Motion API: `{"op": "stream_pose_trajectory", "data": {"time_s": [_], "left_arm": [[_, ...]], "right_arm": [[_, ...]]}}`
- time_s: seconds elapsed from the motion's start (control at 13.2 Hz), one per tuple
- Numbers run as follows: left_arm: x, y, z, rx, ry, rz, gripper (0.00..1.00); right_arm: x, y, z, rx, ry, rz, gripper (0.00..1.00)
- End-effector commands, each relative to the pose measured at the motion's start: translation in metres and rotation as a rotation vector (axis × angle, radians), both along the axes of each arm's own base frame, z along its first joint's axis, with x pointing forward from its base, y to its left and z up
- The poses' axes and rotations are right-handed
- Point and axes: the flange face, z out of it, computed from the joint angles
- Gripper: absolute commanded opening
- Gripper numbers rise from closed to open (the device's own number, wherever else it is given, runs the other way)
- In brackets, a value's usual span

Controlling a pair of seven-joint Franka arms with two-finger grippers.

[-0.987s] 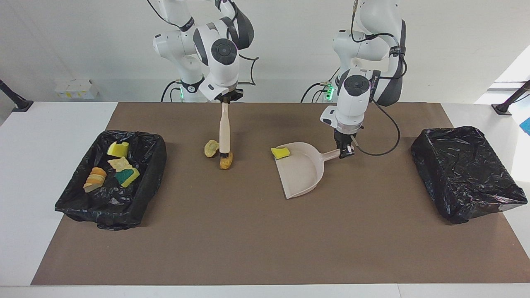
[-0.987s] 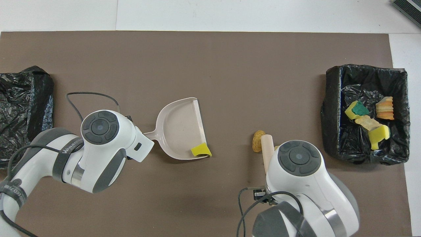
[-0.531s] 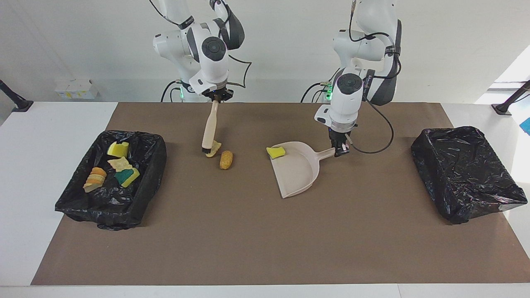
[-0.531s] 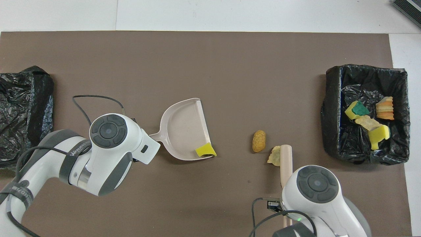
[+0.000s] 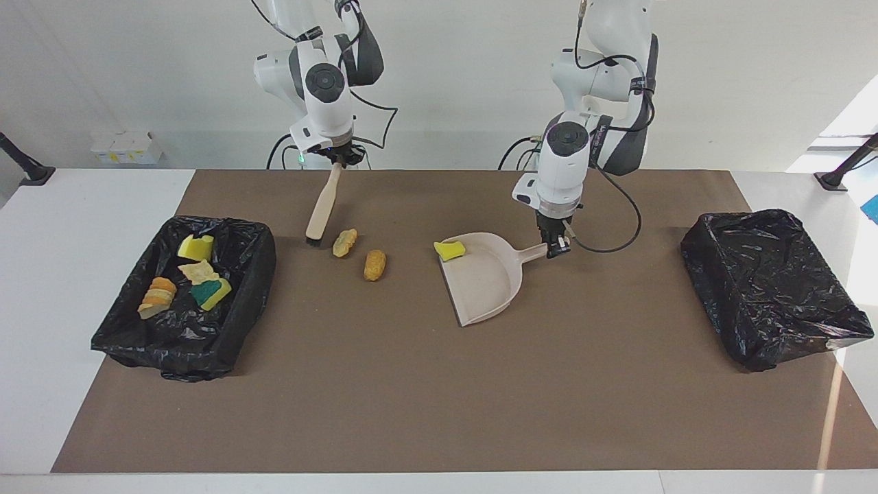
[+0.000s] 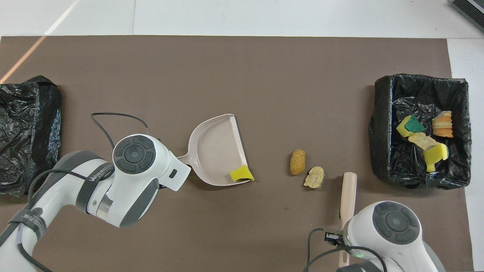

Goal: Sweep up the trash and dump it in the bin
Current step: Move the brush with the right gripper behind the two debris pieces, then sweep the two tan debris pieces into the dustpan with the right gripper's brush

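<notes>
In the facing view, the right gripper (image 5: pixel 334 162) is clenched on the top of the brush (image 5: pixel 322 204). The brush is tilted, and its dark bristle end is down at the brown mat (image 5: pixel 411 384) on the bench (image 5: pixel 41 274), between the bin (image 5: pixel 185 295) at the right arm's end and the loose trash. A pale tan lump (image 5: pixel 344 242) lies just beside the bristle end, and an orange-brown oval lump (image 5: pixel 374 265) lies near it, a little farther from the robots. The left gripper (image 5: pixel 557 245) is clenched on the handle of the dustpan (image 5: pixel 483 278). The dustpan rests on the mat, with its open edge toward the two lumps. A yellow sponge chunk (image 5: pixel 449 250) sits at the corner of the pan's open edge that is nearer to the robots. In the bin lie four pieces of trash (image 5: pixel 188 278). A second black-lined bin (image 5: pixel 768 281) stands at the left arm's end.

In the overhead view, the left arm's wrist covers the left gripper, and the dustpan (image 6: pixel 217 149) comes out from under it. The yellow sponge chunk (image 6: pixel 241 174) is at the pan's corner. The orange-brown oval lump (image 6: pixel 297 161) and the pale tan lump (image 6: pixel 314 177) lie close together, apart from the pan. The brush (image 6: pixel 348 194) is between the tan lump and the bin (image 6: pixel 382 124), touching neither. The right gripper is hidden under its arm.
</notes>
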Motion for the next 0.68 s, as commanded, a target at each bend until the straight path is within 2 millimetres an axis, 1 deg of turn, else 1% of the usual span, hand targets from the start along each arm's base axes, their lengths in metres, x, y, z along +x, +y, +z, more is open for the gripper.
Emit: {"op": "stream_pose_trajectory", "data": {"time_s": [0.0,0.08,0.15,0.23,0.3,0.38,0.46,0.53,0.61], "left_arm": [[-0.005,-0.002,-0.009,0.018,-0.002,-0.002,0.0],[-0.004,-0.002,-0.008,0.029,-0.001,-0.006,0.0],[-0.004,-0.002,-0.006,0.037,0.0,-0.008,0.0],[-0.004,-0.001,-0.007,0.045,0.004,-0.011,0.0],[-0.007,-0.004,-0.007,0.059,0.005,-0.028,0.0],[-0.01,-0.008,-0.007,0.065,0.004,-0.038,0.0],[-0.011,-0.009,-0.006,0.064,0.002,-0.035,0.0],[-0.011,-0.01,-0.007,0.065,0.001,-0.038,0.0],[-0.012,-0.009,-0.006,0.065,0.001,-0.038,0.0]], "right_arm": [[0.029,0.019,-0.035,0.064,-0.025,0.009,0.0],[0.044,0.033,-0.036,0.086,-0.05,0.024,0.0],[0.058,0.05,-0.029,0.104,-0.064,0.048,0.0],[0.068,0.065,-0.023,0.135,-0.071,0.058,0.0],[0.076,0.082,-0.016,0.204,-0.068,0.051,0.0],[0.077,0.109,-0.007,0.269,-0.076,0.089,0.0],[0.086,0.124,0.0,0.307,-0.079,0.112,0.0],[0.094,0.133,0.008,0.327,-0.085,0.117,0.0],[0.09,0.146,0.01,0.335,-0.087,0.144,0.0]]}}
